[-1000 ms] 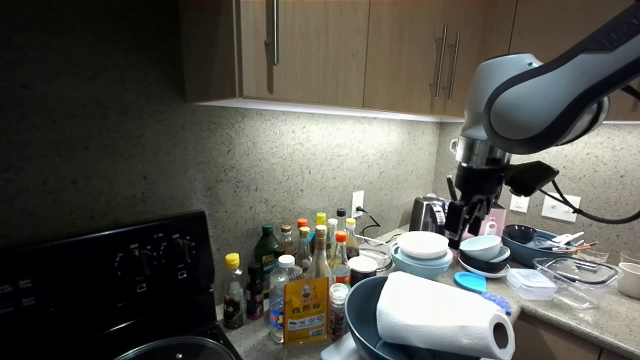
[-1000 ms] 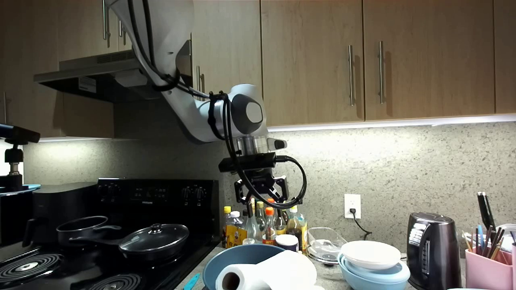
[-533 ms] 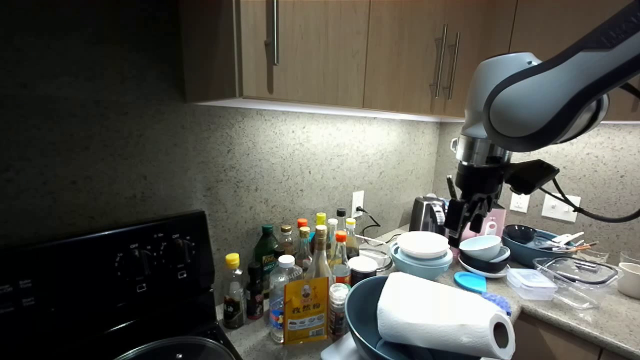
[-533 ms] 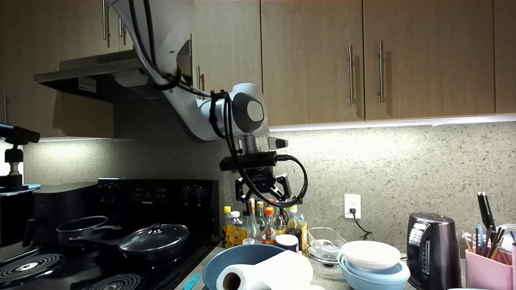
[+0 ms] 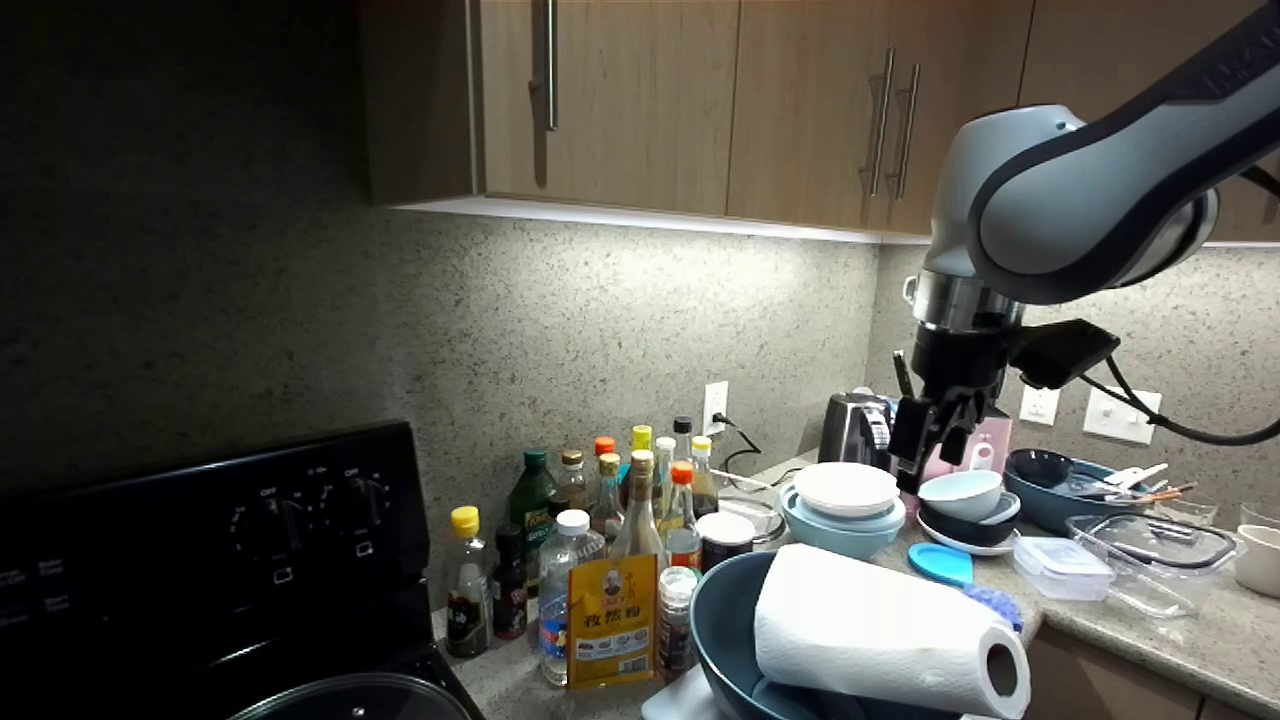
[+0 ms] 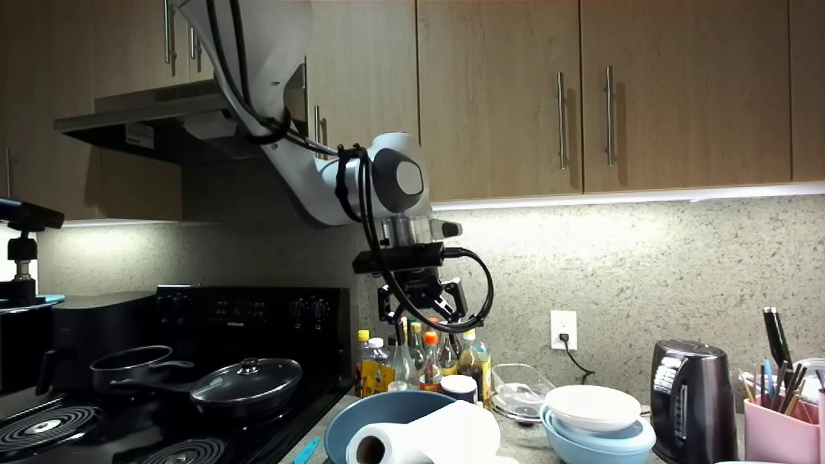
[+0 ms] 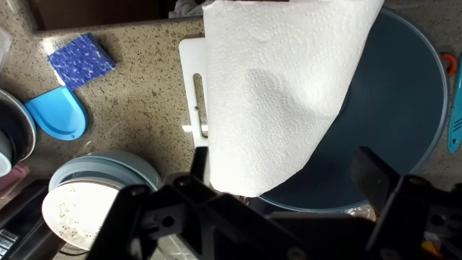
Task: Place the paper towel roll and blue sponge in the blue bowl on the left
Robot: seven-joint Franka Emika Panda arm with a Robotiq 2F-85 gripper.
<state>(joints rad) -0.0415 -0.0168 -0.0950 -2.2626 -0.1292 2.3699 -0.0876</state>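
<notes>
The white paper towel roll (image 5: 880, 635) lies on its side, tilted, in the large blue bowl (image 5: 722, 625), with one end over the rim. The roll (image 6: 451, 430) and bowl (image 6: 380, 407) also show in an exterior view. In the wrist view the roll (image 7: 274, 90) covers the bowl's left part and the bowl's bare inside (image 7: 393, 108) shows at right. My gripper (image 7: 283, 160) is open and empty above them; it shows in both exterior views (image 5: 930, 455) (image 6: 425, 316). The blue speckled sponge (image 7: 81, 61) lies flat on the counter; it also shows in an exterior view (image 5: 993, 604).
A light-blue scoop-shaped piece (image 7: 59, 113) touches the sponge. Pale stacked bowls (image 5: 845, 510) stand beyond the big bowl. Several bottles (image 5: 640, 510) crowd the wall. A white cutting board (image 7: 193, 72) lies partly under the roll. A dark kettle (image 6: 693, 393) stands farther right.
Over the past second my gripper has opened slightly wider, and the roll has shifted a little in the bowl. In the last half second almost nothing has moved.
</notes>
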